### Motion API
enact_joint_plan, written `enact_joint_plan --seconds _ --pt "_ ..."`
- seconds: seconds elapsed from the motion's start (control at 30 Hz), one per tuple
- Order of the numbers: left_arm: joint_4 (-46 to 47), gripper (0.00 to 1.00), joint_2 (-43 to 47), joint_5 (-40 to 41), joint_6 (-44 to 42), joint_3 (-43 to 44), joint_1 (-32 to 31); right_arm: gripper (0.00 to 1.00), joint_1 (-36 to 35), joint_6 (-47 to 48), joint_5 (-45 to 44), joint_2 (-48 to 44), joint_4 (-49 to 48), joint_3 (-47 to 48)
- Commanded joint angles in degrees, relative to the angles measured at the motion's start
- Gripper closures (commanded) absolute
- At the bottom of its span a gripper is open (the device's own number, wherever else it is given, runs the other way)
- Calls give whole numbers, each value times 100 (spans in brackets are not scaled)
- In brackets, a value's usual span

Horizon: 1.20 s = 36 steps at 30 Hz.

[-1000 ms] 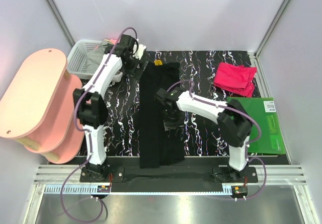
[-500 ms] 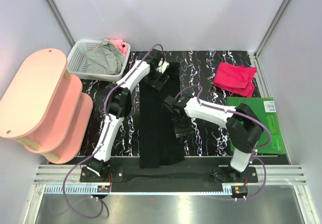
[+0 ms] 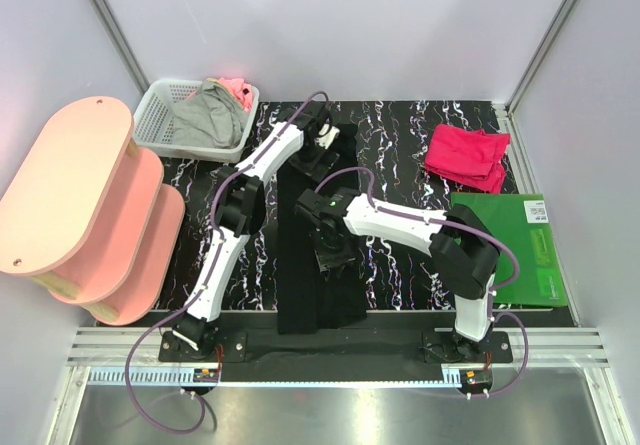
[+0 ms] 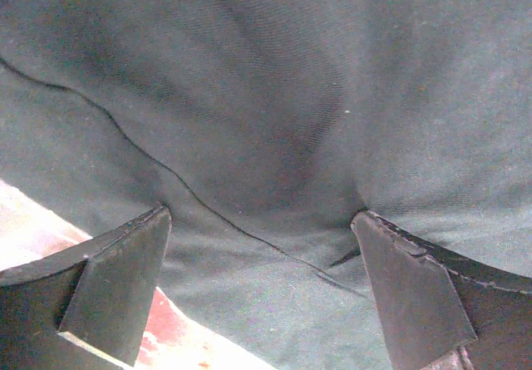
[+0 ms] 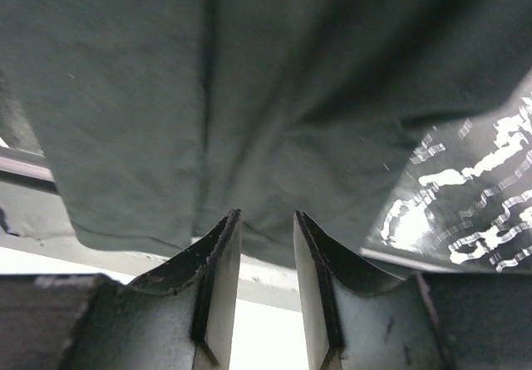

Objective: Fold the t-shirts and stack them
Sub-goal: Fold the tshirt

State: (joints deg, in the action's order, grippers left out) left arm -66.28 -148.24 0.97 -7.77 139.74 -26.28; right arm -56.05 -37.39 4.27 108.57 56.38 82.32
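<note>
The black t-shirt (image 3: pixel 300 265) lies folded into a long narrow strip down the middle of the table, no print showing. My left gripper (image 3: pixel 322 143) is at its far end, wide open, with both fingertips (image 4: pixel 137 249) pressed on the black cloth (image 4: pixel 274 120). My right gripper (image 3: pixel 331 252) is over the strip's middle. Its jaws stand a narrow gap apart, with the fingertips (image 5: pixel 226 224) a little above the cloth (image 5: pixel 249 79) and nothing visibly between them. The crimson-pink t-shirt (image 3: pixel 467 155) lies folded at the far right.
A white lattice basket (image 3: pixel 160 115) holding grey and pink cloth stands at the far left. A pink three-tier shelf (image 3: pixel 75 200) fills the left side. A flat green board (image 3: pixel 520 250) lies at the right edge. The shirt's near hem (image 5: pixel 125 235) reaches the table's front rail.
My left arm swung from beside the basket to the shirt's far end and settled on it. My right gripper shifted right, then back left, along the strip's middle.
</note>
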Motion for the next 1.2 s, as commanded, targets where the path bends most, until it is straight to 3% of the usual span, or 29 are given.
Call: enact_joint_plan --seconds 0.0,0.17,0.5,0.7,0.9,1.0,1.17 --pt "966 1 -21 825 311 -122 88 61 -29 74 232 181 -320 56" --pt "1293 1 -12 931 267 360 71 61 -29 12 258 164 -698 -304" --pt "1952 1 85 1256 -93 281 71 62 -29 -120 390 50 -1287 -981" --pt "2137 1 129 1441 -120 290 97 62 -29 20 338 225 -1472 -921" --pt "2120 1 848 1117 -277 -130 62 62 -29 126 372 287 -1489 -779" --pt "1979 1 1690 809 -549 -543 -26 60 -37 170 495 226 -1551 -806" --pt "1338 1 2457 659 -717 -904 -70 59 -125 170 767 322 -1569 -604"
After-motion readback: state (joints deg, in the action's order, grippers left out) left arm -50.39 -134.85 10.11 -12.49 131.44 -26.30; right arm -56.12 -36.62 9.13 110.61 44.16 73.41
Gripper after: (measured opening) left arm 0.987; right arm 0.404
